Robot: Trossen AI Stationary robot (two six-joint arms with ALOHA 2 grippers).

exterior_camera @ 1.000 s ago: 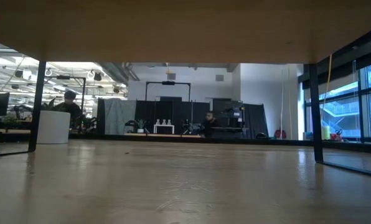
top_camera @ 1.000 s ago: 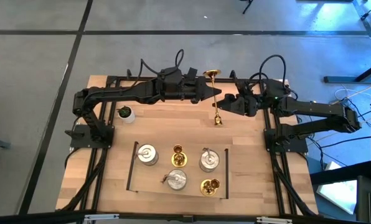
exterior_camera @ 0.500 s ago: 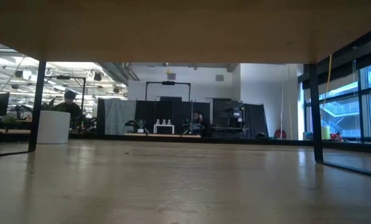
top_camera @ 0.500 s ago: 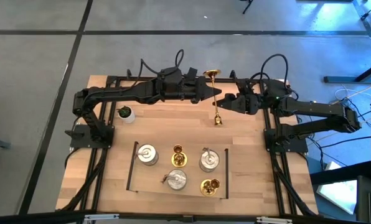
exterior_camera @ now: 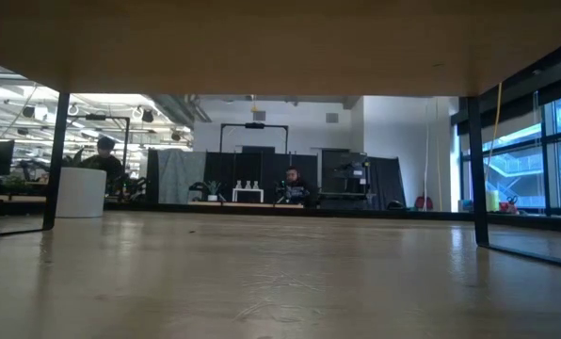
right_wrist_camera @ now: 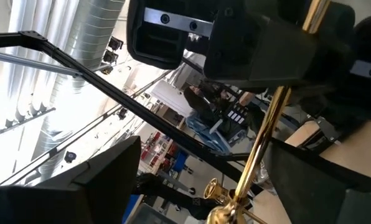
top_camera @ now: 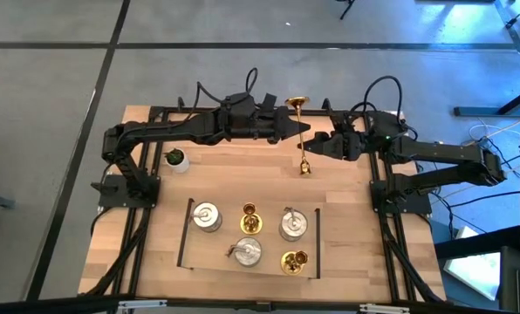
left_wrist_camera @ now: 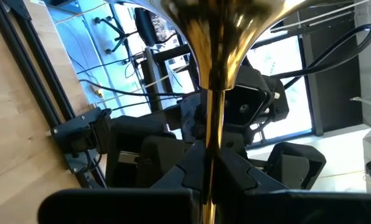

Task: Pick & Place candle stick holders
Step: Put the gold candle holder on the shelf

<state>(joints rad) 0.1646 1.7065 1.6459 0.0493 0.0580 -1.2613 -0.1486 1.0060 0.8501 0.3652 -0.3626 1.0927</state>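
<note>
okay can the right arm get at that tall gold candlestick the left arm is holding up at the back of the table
Probably yes. The right hand is open and right beside the tall gold candlestick, with its stem between the open fingers in the right wrist view. The left hand, shut on the stem, sits close and could crowd it.

from above we look straight down on the whole table, both arms reaching in from the left and right sides. our low camera sits at table-top height, facing level across the wood into the room. the left wrist camera looks forward, very close on a tall gold holder between the left gripper fingers, with the right gripper just beyond. the right wrist camera faces back, sharing that stem and the left gripper.
</note>
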